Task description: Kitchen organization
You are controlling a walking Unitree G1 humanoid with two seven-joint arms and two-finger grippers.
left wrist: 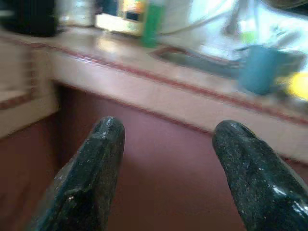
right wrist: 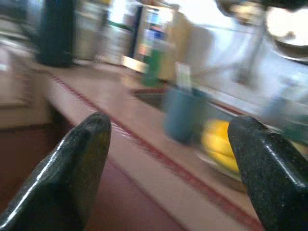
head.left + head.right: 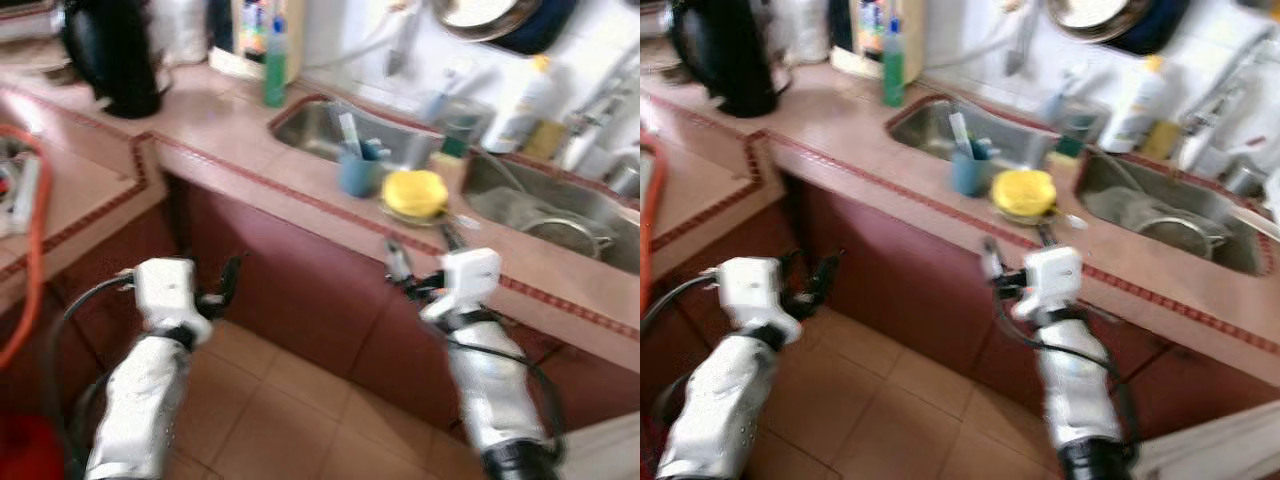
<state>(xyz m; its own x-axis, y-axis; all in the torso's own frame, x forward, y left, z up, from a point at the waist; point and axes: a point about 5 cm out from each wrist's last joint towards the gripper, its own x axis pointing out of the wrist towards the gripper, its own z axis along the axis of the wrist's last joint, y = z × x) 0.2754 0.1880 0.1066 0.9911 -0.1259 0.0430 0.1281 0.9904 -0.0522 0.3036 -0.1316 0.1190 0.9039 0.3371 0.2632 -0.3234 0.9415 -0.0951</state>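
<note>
While we are facing the pink tiled counter [image 3: 300, 175] at frame centre, left gripper [image 1: 166, 144] and right gripper [image 2: 173, 144] are hanging spread and empty, presumably readying for the blue plastic cup [image 3: 358, 170].

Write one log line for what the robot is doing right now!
place: kitchen counter | left gripper: jaws open, empty, below counter edge | right gripper: jaws open, empty, facing blue cup and yellow sponge | picture: blurred
</note>
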